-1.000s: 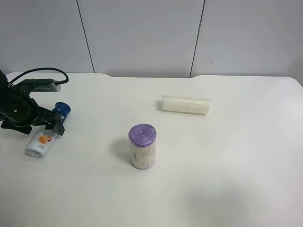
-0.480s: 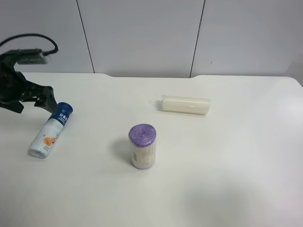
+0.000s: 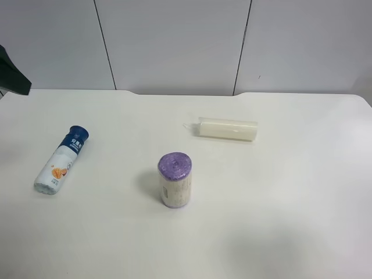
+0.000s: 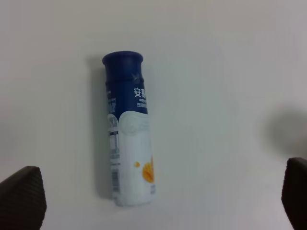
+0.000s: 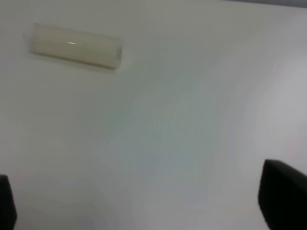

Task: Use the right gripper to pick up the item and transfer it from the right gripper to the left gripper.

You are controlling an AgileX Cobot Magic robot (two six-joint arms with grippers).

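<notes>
The item, a slim bottle [image 3: 60, 161] with a dark blue cap and a white lower body, lies on its side on the white table [image 3: 279, 192] at the exterior high view's left. In the left wrist view the bottle [image 4: 128, 129] lies flat below my left gripper [image 4: 158, 199]. That gripper is open and empty, with a fingertip [image 4: 21, 196] at each lower corner, and does not touch the bottle. Only a dark piece of the left arm [image 3: 13, 78] shows at the exterior high view's left edge. My right gripper [image 5: 144, 206] is open and empty over bare table.
A squat purple-topped can [image 3: 175, 179] stands upright near the table's middle. A cream-white tube [image 3: 226, 128] lies on its side behind it and also shows in the right wrist view [image 5: 74, 45]. A grey panelled wall runs along the table's far edge.
The left arm, which was over the bottle near its cap, has lifted away up and to the left, almost out of view. The bottle now lies free on the table.
</notes>
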